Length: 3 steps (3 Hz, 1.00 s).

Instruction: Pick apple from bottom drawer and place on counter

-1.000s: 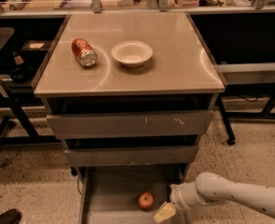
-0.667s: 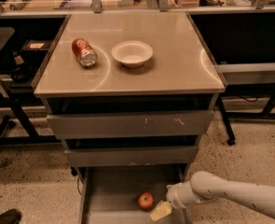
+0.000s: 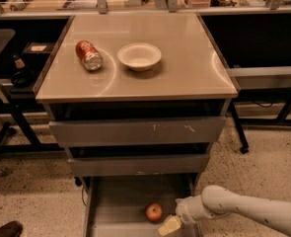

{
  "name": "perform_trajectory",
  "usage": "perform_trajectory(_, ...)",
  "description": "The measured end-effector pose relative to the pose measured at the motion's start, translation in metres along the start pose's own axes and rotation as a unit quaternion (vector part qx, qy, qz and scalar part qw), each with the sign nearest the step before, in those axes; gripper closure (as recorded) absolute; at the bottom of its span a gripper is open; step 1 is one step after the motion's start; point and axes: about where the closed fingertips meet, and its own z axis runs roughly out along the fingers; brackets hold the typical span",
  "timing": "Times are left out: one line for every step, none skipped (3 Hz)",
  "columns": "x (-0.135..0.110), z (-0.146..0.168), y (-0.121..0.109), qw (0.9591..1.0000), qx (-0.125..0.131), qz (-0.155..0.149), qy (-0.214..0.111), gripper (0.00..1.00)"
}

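- Small round red apple [image 3: 154,212] lies on the flat grey metal floor of the open bottom drawer [image 3: 115,206], below the tabletop's front edge.
- Pale-tipped gripper [image 3: 169,225] sits just right of the apple; its grip cannot be told.
- Glossy beige tabletop [image 3: 184,78]: red can [image 3: 89,55] on its side near the left edge.

bottom drawer [image 3: 115,201] open, apple [image 3: 154,212] inside, right of centre. gripper [image 3: 169,225] just right of apple, nearer. can [image 3: 89,55], bowl [image 3: 139,56] on counter [image 3: 184,68].
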Motion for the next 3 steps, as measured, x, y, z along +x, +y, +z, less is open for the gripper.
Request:
perform_trajectory(0.006, 0.023, -0.015, 0.9996, 0.013, -0.011, -0.021, 0.0)
perform_trajectory(0.007, 0.042, -0.027, 0.9986, 0.02, -0.024, -0.043, 0.0)
perform_trajectory(0.006, 0.056, -0.038, 0.9977, 0.023, -0.032, -0.056, 0.0)
